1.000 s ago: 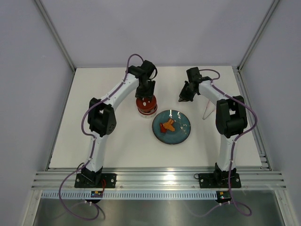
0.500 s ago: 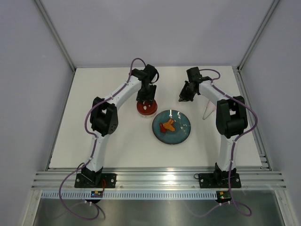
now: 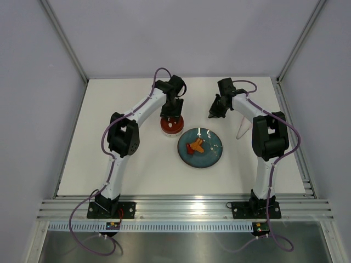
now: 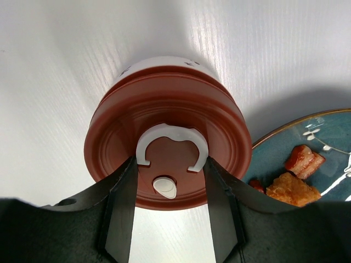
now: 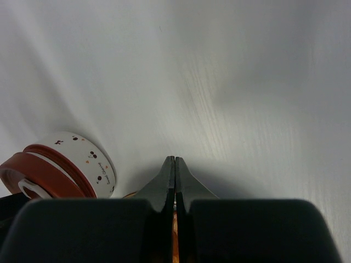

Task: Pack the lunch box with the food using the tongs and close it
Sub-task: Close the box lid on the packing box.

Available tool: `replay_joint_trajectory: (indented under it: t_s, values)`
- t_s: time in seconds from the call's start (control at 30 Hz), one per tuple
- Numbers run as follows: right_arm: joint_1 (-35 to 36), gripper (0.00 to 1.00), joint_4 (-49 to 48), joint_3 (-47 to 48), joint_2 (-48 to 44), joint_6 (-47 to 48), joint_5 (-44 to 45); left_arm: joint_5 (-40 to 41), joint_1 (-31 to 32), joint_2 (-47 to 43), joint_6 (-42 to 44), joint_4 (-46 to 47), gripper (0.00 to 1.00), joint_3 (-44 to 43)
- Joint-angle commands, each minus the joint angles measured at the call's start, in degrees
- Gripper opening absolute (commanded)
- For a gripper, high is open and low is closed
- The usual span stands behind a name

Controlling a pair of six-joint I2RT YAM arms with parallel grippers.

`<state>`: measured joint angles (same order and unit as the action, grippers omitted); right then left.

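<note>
The lunch box [image 3: 171, 131] is a small round tin with a printed white wall [image 5: 88, 156], standing left of the teal plate [image 3: 215, 152]. Its red lid [image 4: 164, 115] with a white curled handle [image 4: 170, 139] rests on top. My left gripper [image 4: 171, 161] reaches down from above, its fingers [image 4: 123, 197] shut against both sides of that handle. The food [image 3: 195, 146], orange and red pieces [image 4: 293, 186], lies on the plate. The tongs [image 3: 241, 130] lie on the table right of the plate. My right gripper [image 3: 211, 115] hovers behind the plate, shut and empty [image 5: 175, 161].
The white table [image 3: 109, 164] is walled by grey panels on three sides. A metal rail [image 3: 181, 211] with both arm bases runs along the near edge. The right arm's elbow [image 3: 269, 137] stands close beside the tongs.
My left gripper has sunk a little with the red lid, which now sits lower and looks smaller over the tin. The right arm has not moved.
</note>
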<state>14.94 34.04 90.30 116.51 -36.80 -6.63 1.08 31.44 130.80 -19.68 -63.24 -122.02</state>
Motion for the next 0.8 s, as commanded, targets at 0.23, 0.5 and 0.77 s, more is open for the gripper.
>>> replay_joint_trajectory:
  t_s: [0.23,0.5,0.77]
  values:
    - [0.27,0.00,-1.79,-1.09,-3.48,0.41,0.48,-0.12,0.20,2.26,0.43,0.84,0.00,-2.79]
    - [0.35,0.00,-2.23,-1.97,-4.89,0.41,0.22,0.68,0.11,1.31,1.05,0.31,0.27,-2.44]
    - [0.27,0.01,-1.79,-2.67,-7.26,1.02,0.92,1.38,0.20,-4.68,2.02,0.93,0.64,-3.23]
